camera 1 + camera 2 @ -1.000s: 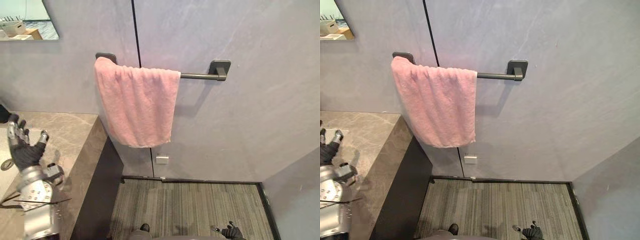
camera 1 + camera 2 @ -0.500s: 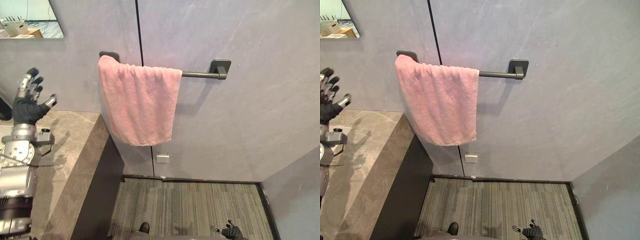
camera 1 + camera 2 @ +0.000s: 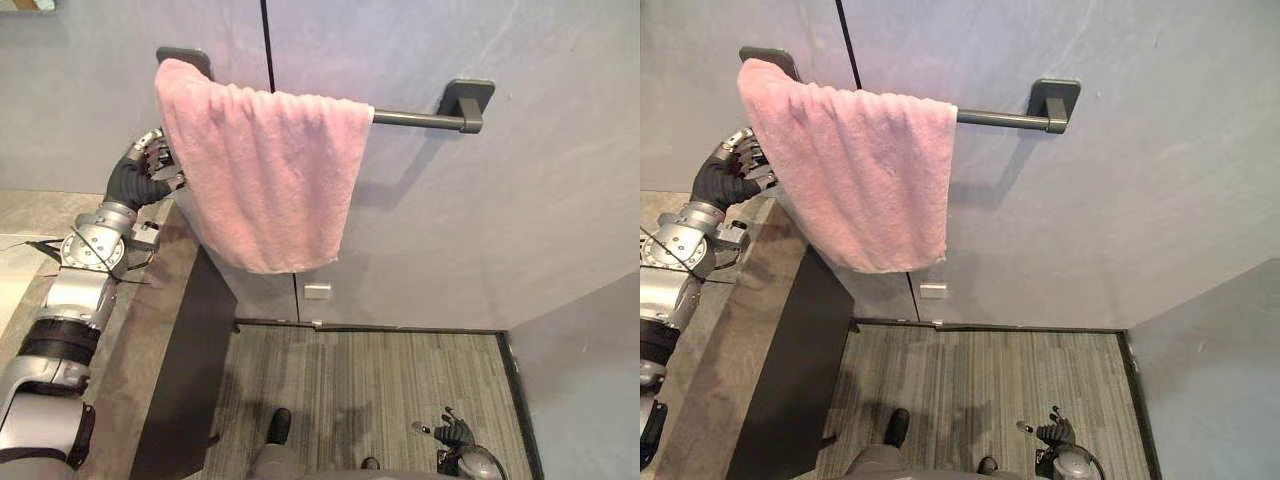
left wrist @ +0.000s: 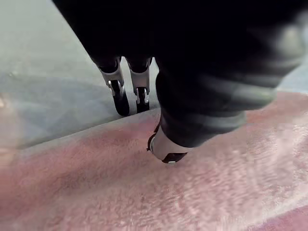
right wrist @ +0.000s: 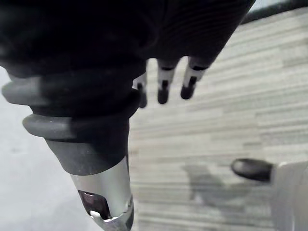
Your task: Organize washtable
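Observation:
A pink towel (image 3: 265,170) hangs folded over a dark wall bar (image 3: 415,118) above the end of the marble washtable (image 3: 150,300). My left hand (image 3: 148,168) is raised at the towel's left edge, open. In the left wrist view its straight fingers (image 4: 118,91) point past the towel's edge (image 4: 144,192) toward the grey wall, and its thumb (image 4: 166,150) rests against the pink cloth. My right hand (image 3: 455,432) hangs low over the floor, with its fingers (image 5: 163,89) relaxed and holding nothing.
The bar's right bracket (image 3: 468,100) is bare of cloth. A small white socket plate (image 3: 317,291) sits on the wall under the towel. Striped grey flooring (image 3: 380,380) runs between the washtable's dark side (image 3: 190,370) and the right wall.
My left hand has moved right from over the washtable to the towel's left edge. The camera has shifted too. The right hand stays low.

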